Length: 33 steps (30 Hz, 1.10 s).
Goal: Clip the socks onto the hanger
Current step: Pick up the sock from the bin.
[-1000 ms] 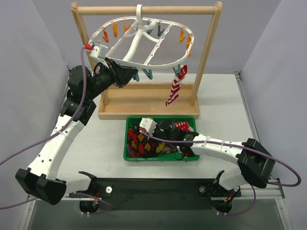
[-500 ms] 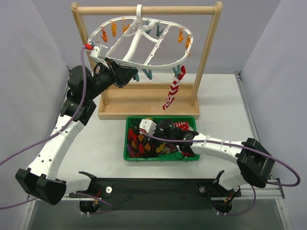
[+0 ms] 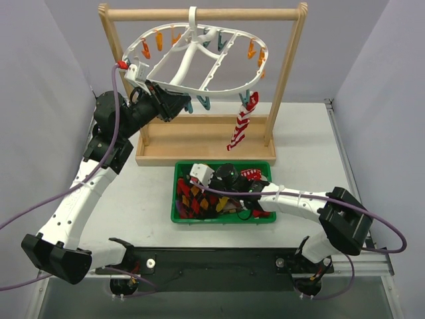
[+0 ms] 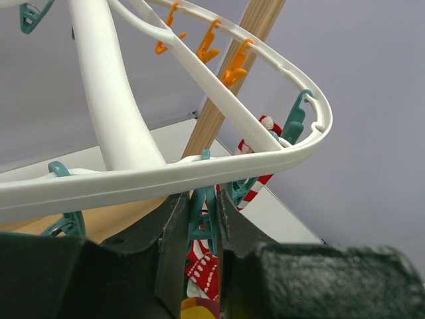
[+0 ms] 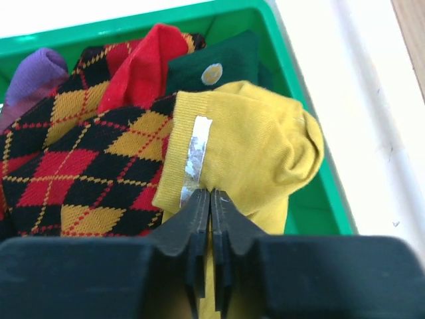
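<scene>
The white oval hanger [image 3: 222,90] hangs by its hook from a wooden bar, with teal and orange clips on it. A red-white striped sock [image 3: 240,123] hangs from a teal clip at its front right. My left gripper [image 3: 180,103] is under the hanger's near rim [image 4: 166,176], shut on a dangling teal clip [image 4: 202,216]. My right gripper [image 3: 247,199] is down in the green bin, shut on the plain yellow sock [image 5: 252,139] at its cuff. Dark socks with orange-red diamonds [image 5: 86,166] lie beside it.
The wooden bar rack [image 3: 202,13] stands on a wooden base at the back of the table. The green bin [image 3: 212,220] sits in front of it and holds several socks, among them red [image 5: 143,66], dark green and purple ones. Its back wall is close to my right fingers.
My right wrist has shifted a little to the left inside the bin. The striped sock has swung slightly. My left arm has not moved.
</scene>
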Tool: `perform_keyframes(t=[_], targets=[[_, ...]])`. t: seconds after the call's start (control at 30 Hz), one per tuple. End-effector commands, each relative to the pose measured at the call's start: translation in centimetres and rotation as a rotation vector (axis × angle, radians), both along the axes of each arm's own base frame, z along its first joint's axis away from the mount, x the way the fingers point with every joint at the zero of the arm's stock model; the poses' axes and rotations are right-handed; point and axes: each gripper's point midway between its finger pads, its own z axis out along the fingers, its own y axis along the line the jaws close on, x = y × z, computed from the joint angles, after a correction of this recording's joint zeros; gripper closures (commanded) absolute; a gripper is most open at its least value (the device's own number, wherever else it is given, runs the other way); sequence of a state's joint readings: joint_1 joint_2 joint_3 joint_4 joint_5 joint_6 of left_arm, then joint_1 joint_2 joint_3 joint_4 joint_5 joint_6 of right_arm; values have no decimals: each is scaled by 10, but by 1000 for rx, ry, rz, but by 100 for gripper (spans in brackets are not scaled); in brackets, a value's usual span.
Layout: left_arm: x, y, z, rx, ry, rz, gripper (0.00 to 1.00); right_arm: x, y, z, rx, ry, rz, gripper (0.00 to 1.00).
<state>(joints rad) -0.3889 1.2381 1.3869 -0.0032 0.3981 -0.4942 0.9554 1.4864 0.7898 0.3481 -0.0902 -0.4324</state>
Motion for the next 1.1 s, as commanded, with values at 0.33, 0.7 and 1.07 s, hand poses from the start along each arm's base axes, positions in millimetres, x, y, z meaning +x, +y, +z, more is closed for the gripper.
perform_keyframes(t=[0.33, 0.7, 1.07], targets=[[-16, 1, 23, -29, -51, -37, 100, 10, 7, 71, 204, -71, -33, 100], [-18, 1, 22, -26, -53, -43, 100, 12, -12, 135, 692, 220, -64, 100], [-27, -4, 25, -15, -97, -89, 100, 8, 2, 252, 1132, 289, -38, 100]])
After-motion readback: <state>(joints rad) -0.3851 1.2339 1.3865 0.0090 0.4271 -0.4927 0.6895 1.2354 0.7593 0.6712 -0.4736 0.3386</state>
